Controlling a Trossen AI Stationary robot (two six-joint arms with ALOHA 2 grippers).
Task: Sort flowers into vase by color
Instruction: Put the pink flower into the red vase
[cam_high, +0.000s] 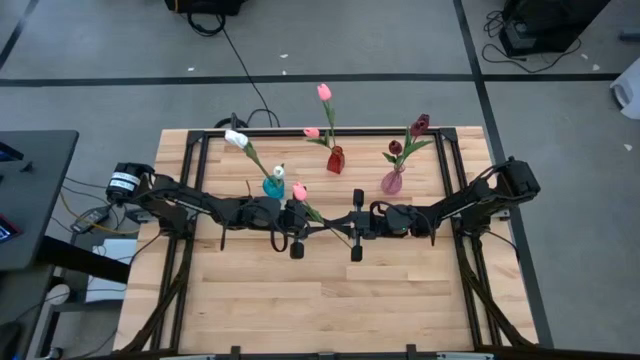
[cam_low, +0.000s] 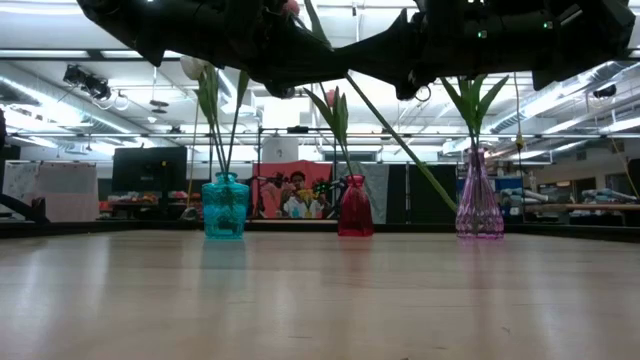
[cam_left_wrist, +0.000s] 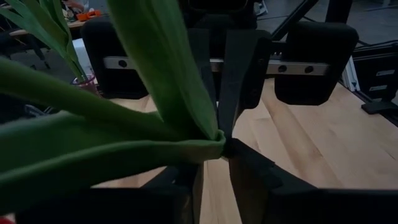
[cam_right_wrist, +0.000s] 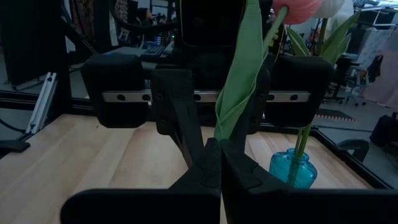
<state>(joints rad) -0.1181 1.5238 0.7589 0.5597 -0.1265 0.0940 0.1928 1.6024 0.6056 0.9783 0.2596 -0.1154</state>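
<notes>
A pink tulip (cam_high: 299, 190) is held in the air over the middle of the table. My right gripper (cam_right_wrist: 221, 158), reaching in from the right, is shut on it. My left gripper (cam_left_wrist: 214, 177) faces it from the left. Its fingers stand close on either side of the tulip's leaves (cam_left_wrist: 186, 140), with a narrow gap between them. At the back, a teal vase (cam_high: 273, 186) holds white tulips, a red vase (cam_high: 335, 160) pink ones, and a pale purple vase (cam_high: 392, 182) maroon ones. My right gripper pinches the tulip's stem where the leaves wrap it (cam_right_wrist: 222, 138), between the ends of its two fingers. The fingers lie level, come from the table's right and cross the stem. The head stands up above them, and the long bare stem (cam_low: 400, 140) slants down, clear of the table. My left gripper: I cannot tell whether its fingers touch the leaves.
The three vases (cam_low: 224, 206) (cam_low: 354, 208) (cam_low: 479, 200) stand in a row along the far part of the table, just beyond both grippers. The near half of the wooden top (cam_high: 320, 300) is bare. A black frame runs along the table's edges (cam_high: 470, 200).
</notes>
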